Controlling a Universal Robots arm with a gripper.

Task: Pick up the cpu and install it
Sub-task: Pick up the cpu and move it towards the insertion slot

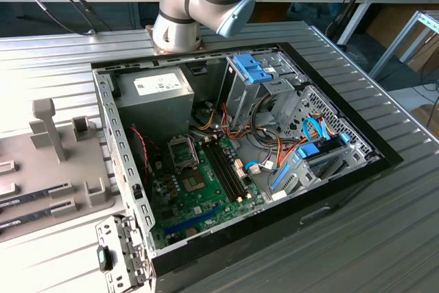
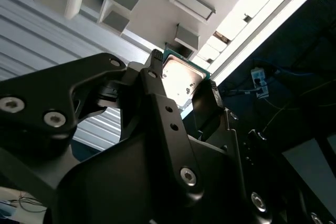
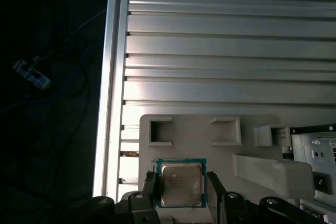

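Above the grey holder tray (image 3: pixel 194 129) near the ribbed table (image 3: pixel 226 51) rim, the cpu (image 3: pixel 181 183) is held between the fingers (image 3: pixel 214 186) of the gripper (image 3: pixel 182 179), which flank two opposite edges; bare slats stretch beyond

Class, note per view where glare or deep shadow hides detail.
Second wrist view: glare whitens the cpu top and the table edge. First wrist view: a bright strip along the table edge, near-black beyond it. Exterior view: even light, shadow inside the computer case.
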